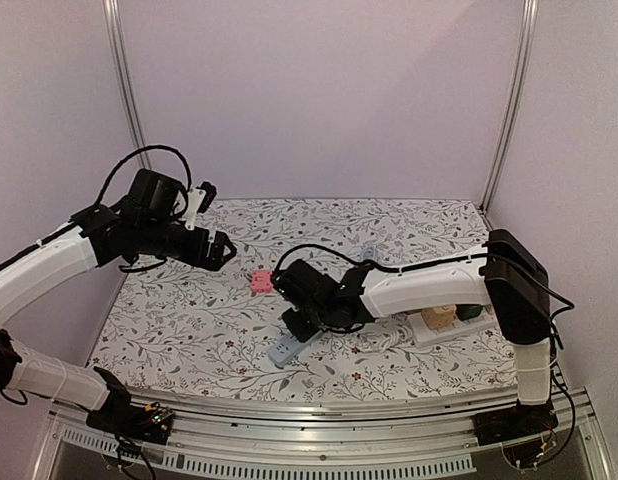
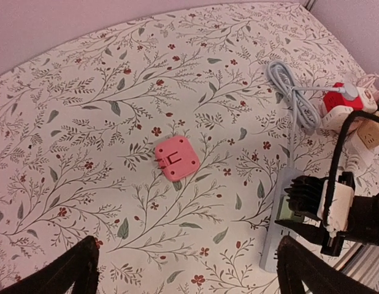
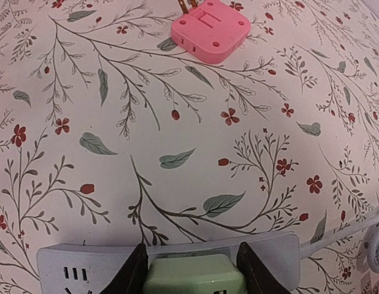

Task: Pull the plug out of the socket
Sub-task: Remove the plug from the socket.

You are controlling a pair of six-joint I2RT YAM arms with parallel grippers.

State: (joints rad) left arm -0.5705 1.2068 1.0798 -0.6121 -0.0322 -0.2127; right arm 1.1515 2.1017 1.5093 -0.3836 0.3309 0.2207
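Looking closest first, you have the right tool (image 3: 191, 262) clenched on the green plug (image 3: 192, 278), with one dark finger pressed to each side of it. The green plug sits in the pale grey socket strip (image 3: 79, 264), which lies flat on the flowered surface (image 3: 177, 184) toward the near edge. The plug is a small hard plastic block with round corners and smooth sides, so I think it is light but may slip in a loose hold. Its pins are likely tight in the holes, so hold the two flat sides low down and pull straight up, not sideways. The strip is long, thin and likely light too, and nothing holds it down, so it may lift with the plug. The surface looks like printed cloth with leaves and red flowers. A little farther off lies a pink plug (image 3: 211, 27), square and shiny, with pins showing at one edge. Your left tool (image 2: 186, 272) hangs near it, fingers spread wide, holding nothing. Farthest away are a coiled white cable (image 2: 294, 92) and a red plug (image 2: 338, 101).
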